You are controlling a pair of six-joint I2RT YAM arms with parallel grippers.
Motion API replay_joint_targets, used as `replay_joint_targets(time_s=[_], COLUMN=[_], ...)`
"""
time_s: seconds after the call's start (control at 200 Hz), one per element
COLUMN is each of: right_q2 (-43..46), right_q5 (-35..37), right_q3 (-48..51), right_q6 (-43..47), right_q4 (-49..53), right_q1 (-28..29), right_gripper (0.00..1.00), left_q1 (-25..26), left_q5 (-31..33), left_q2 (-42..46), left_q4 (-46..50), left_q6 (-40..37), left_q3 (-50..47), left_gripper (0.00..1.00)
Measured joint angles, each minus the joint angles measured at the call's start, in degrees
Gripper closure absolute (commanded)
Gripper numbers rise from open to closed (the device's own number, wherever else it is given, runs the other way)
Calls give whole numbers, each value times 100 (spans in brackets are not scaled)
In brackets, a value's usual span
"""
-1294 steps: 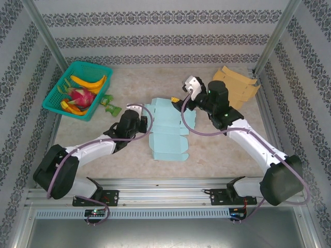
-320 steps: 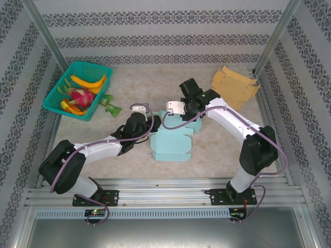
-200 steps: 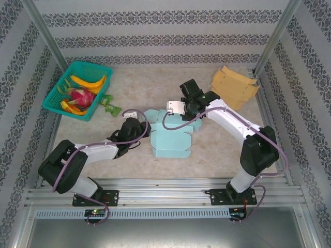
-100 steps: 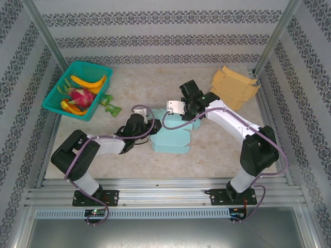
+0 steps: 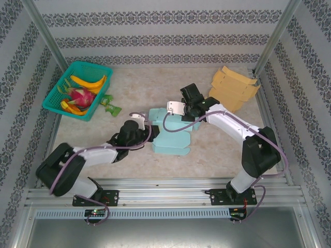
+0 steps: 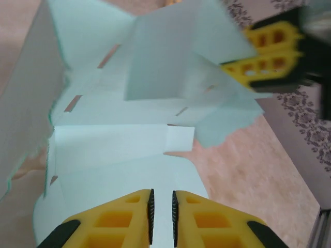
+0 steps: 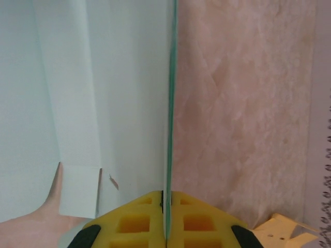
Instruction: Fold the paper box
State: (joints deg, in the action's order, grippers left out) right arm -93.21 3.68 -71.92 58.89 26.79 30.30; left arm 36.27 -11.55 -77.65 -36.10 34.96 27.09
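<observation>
As the right gripper (image 7: 166, 200) clamped an upright panel (image 7: 169, 103), the pale blue paper box (image 5: 173, 140) sat partly folded, mid table (image 5: 217, 155). Left gripper (image 6: 161, 201) was at its left edge, jaws nearly together; hold unclear.

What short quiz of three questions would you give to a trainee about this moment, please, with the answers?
1. True or false: the right gripper is shut on a raised panel of the paper box.
2. Where on the table does the green basket stand? A. far left corner. B. far right corner. C. beside the arm bases.
3. Fill in: the cardboard at the far right is ____ in colour.
Key: 1 true; 2 A; 3 brown.
</observation>
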Motion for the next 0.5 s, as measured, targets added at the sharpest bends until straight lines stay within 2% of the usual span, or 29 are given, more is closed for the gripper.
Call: replay_joint_targets(time_s=[0.13,0.295,0.39,0.5], right_q2=[127,286,308,306], right_q5=[149,146,146,146], right_q3=[352,863,1036,1084], right_q6=[308,848,1121,1397], right_q4=[-501,-1165,-1480,-1690], right_q1=[61,203,315,428], right_gripper=[100,100,100,100], left_q1=[37,37,35,0], left_q5=[695,1884,2341,2573], left_q2=[1054,2291,2507,2354], left_q4=[369,964,1152,1102], left_q6=[-299,-568,-693,-831], left_q3=[-535,-1152,-1231,-1281], left_gripper=[81,79,79,77])
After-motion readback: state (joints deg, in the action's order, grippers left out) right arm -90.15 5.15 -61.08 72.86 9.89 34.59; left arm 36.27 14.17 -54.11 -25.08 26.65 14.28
